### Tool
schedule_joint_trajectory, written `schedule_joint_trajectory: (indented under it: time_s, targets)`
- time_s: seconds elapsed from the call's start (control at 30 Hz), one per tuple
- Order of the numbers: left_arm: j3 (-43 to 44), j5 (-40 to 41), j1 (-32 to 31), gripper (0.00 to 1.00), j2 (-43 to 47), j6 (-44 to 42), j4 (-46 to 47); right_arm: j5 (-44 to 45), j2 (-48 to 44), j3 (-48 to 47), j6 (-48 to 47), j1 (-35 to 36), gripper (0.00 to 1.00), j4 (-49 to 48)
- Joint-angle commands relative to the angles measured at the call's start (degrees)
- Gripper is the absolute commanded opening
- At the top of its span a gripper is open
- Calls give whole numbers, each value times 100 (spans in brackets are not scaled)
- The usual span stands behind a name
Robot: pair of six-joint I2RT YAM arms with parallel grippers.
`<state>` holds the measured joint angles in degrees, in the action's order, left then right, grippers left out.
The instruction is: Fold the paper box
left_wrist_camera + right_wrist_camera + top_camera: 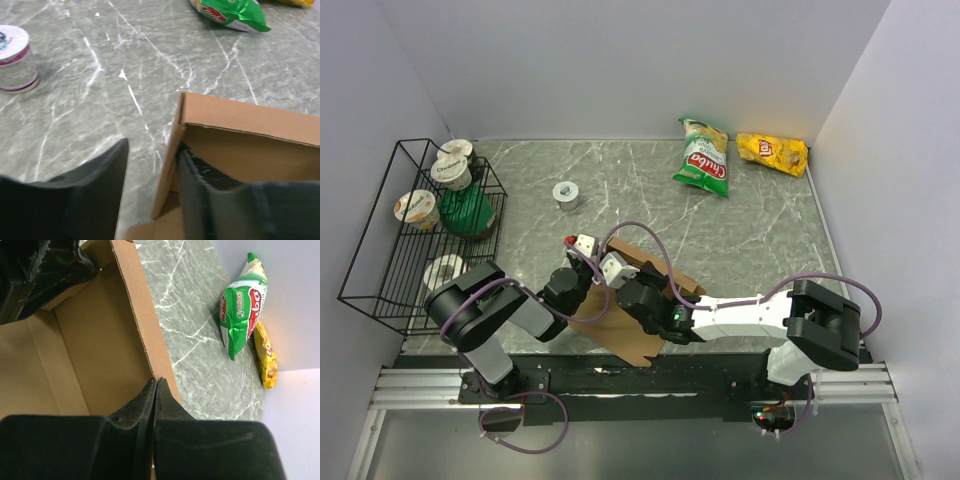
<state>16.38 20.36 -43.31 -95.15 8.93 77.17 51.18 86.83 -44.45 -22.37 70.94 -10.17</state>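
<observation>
The paper box [638,343], plain brown cardboard, lies half-formed at the near middle of the table under both grippers. My left gripper [588,292] is open and straddles one upright side wall of the box [250,145]. In the left wrist view its left finger [100,190] is outside on the table side and its right finger [210,200] is inside against the wall. My right gripper [632,298] is shut, its fingertips [165,400] pinching the edge of another upright wall of the box [100,350]. The left gripper [40,270] shows dark at the box's far corner.
A green snack bag [703,160] and a yellow one [772,153] lie at the back right. A small yogurt cup [566,195] stands at mid-table. A black wire rack [380,250] with several cups stands at the left. Walls close in the table.
</observation>
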Motion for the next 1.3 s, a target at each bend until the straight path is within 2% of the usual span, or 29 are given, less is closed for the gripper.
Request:
schedule_joint_trajectory:
  time_s: [0.0, 0.17, 0.27, 0.37, 0.47, 0.73, 1.03, 1.17, 1.27]
  targets:
    - [-170, 355, 156, 56, 348, 117, 255, -1013, 186, 419, 585, 131, 0, 1176]
    - [-258, 83, 191, 68, 568, 197, 123, -1005, 106, 454, 602, 122, 0, 1193]
    - [-495, -146, 218, 82, 700, 206, 263, -1005, 106, 454, 611, 131, 0, 1185]
    - [-583, -487, 262, 88, 779, 197, 317, -1022, 124, 454, 602, 131, 0, 1176]
    - [-601, -935, 367, 89, 770, 232, 247, -1005, 115, 446, 585, 131, 0, 1176]
    - [-329, -1324, 596, 84, 296, 346, 343, -1022, 45, 481, 602, 131, 0, 1167]
    - [111, -1167, 596, 71, -214, 276, 308, -1005, 54, 490, 585, 122, 0, 1167]
    - [85, -991, 596, 61, -249, 241, 326, -996, 71, 490, 602, 131, 0, 1167]
    - [23, -885, 596, 59, -197, 232, 238, -1004, 80, 490, 594, 131, 0, 1149]
